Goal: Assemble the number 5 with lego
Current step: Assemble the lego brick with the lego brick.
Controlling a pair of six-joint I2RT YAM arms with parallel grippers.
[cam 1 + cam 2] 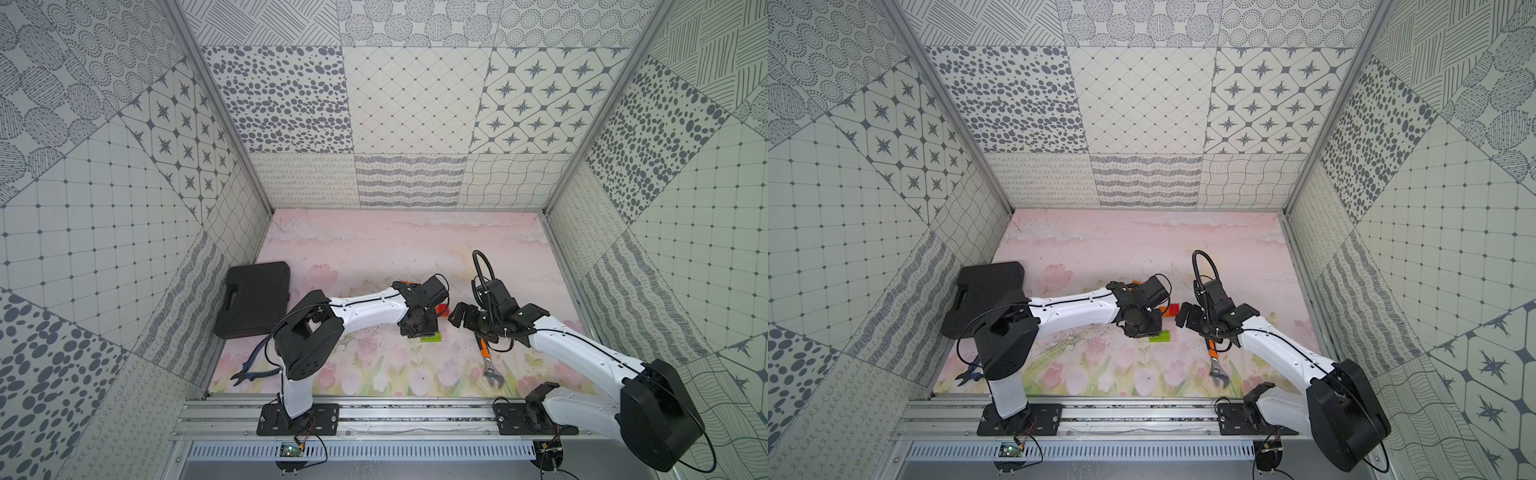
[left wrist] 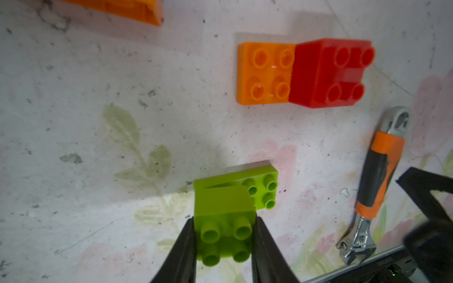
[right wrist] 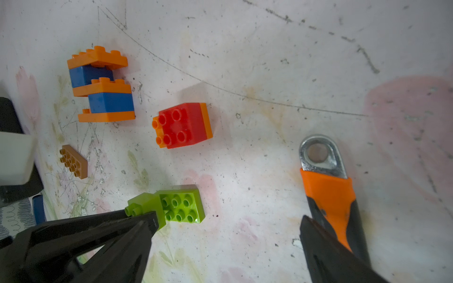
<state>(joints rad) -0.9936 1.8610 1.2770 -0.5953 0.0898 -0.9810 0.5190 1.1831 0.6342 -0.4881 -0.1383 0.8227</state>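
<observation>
While the left gripper (image 2: 224, 235) is clamped on the lime green square brick (image 2: 224, 220), with a finger on each side wall and the studs facing the wrist camera, treat the step in hand as seating or repositioning that brick against the lime green plate (image 3: 182, 208) it overlaps; whether the two are already pressed together cannot be told. Keep the grip square to the side walls and move straight along the stud axis, since a tilted brick will likely skate the plate across the floral mat (image 1: 374, 257). This pair lies toward the near edge of the mat, slightly right of centre, and shows as a green sliver below the left wrist in both top views. The right gripper (image 1: 463, 318) hangs fully open and empty just beside it, above the orange-handled wrench (image 3: 331, 196), and could steady the plate if needed. Farther in, the red brick on its orange plate (image 2: 266, 73) sits apart. Beyond that stand the orange-and-blue stack (image 3: 101, 85) and, near it, the brown plate (image 3: 73, 161), both well clear of the working zone.
</observation>
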